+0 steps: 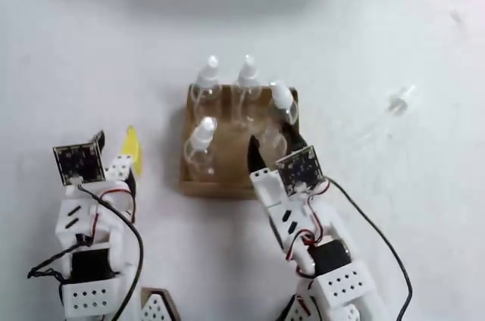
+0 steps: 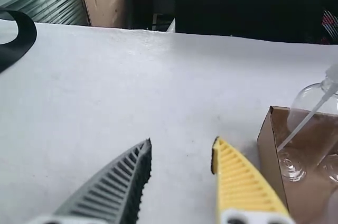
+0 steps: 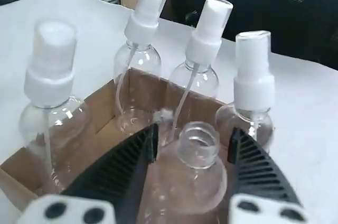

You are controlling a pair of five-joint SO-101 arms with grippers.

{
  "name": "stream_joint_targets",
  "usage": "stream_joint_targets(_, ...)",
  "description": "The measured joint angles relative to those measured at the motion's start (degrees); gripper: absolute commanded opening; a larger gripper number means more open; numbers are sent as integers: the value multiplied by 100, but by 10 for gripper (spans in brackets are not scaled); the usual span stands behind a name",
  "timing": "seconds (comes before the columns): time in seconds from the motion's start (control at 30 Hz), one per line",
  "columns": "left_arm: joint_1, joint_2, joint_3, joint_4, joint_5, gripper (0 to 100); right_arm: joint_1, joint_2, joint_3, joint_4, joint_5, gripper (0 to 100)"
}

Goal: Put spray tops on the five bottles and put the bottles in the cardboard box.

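The cardboard box [image 1: 184,156] sits mid-table and holds several clear bottles. Spray tops are on the bottles at the far left [image 1: 208,82], far middle [image 1: 246,82], far right [image 1: 282,98] and near left [image 1: 203,139]. The near-right bottle [image 1: 271,143] [image 3: 198,139] has a bare neck. My right gripper [image 1: 273,141] [image 3: 194,145] is open, with one finger on each side of that bottle. A loose spray top [image 1: 402,100] lies on the table to the right. My left gripper [image 1: 115,143] [image 2: 182,147] is open and holds nothing, low over the table left of the box [image 2: 269,139].
The white table [image 1: 364,48] is bare around the box apart from the loose spray top. Both arm bases stand at the near edge. A small cardboard piece [image 1: 155,306] lies beside the left arm's base.
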Motion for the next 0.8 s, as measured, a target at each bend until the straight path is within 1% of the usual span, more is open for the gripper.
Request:
stream_joint_targets(0.1, 0, 0, 0, 0, 0, 181, 132, -448, -229, 756, 0, 191)
stream_joint_targets(0.2, 0, 0, 0, 0, 0, 181, 176, -1196, -695, 1644, 9, 191)
stream_joint_targets(0.3, 0, 0, 0, 0, 0, 181, 519, -2048, -1292, 2295, -114, 191)
stream_joint_targets(0.37, 0, 0, 0, 0, 0, 181, 844, -2163, -1802, 2541, -334, 191)
stream_joint_targets(0.47, 0, 0, 0, 0, 0, 181, 1565, -1802, -2637, 2884, -607, 191)
stream_joint_targets(0.57, 0, 0, 53, 0, 0, 181, 2365, -1257, -3411, 3130, -712, 190)
stream_joint_targets(0.73, 0, 0, 53, 0, 0, 181, 3736, 105, -4624, 3156, -730, 190)
stream_joint_targets(0.8, 0, 0, 53, 0, 0, 181, 4079, 888, -5108, 3156, -730, 190)
